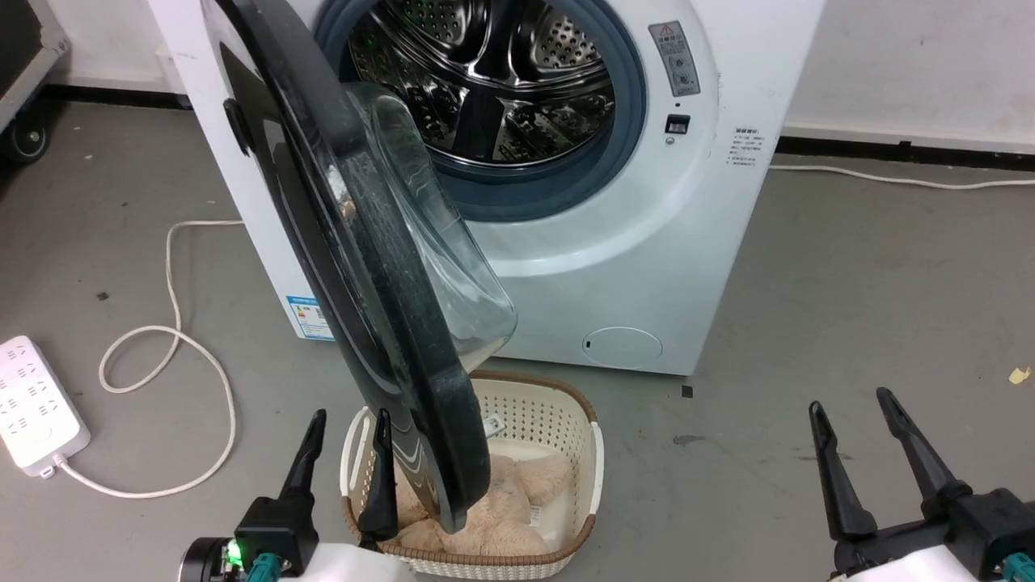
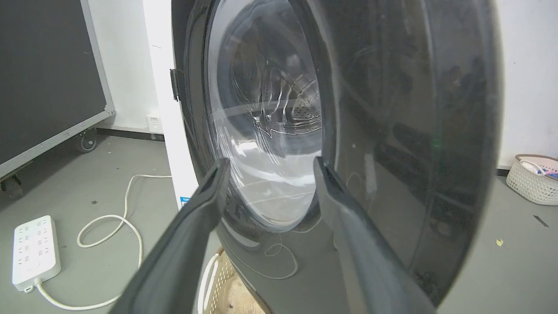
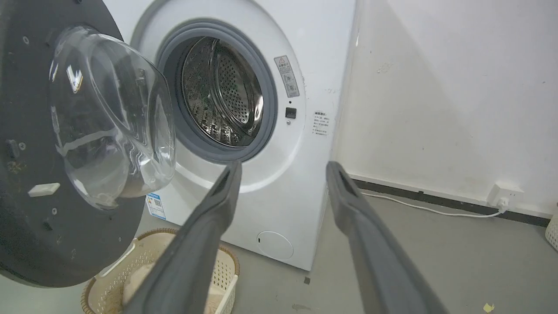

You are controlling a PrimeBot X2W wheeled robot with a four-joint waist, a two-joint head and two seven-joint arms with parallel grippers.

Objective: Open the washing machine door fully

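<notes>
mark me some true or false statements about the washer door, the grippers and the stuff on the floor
1. The washing machine door is shut. False: it stands swung out, with the drum exposed.
2. The left gripper and the right gripper are both open and hold nothing. True.
3. A basket sits on the floor under the door. True.
4. The power strip lies at the robot's right. False: it lies at the robot's left.
5. The right gripper touches the door. False: it is well apart from it.
</notes>
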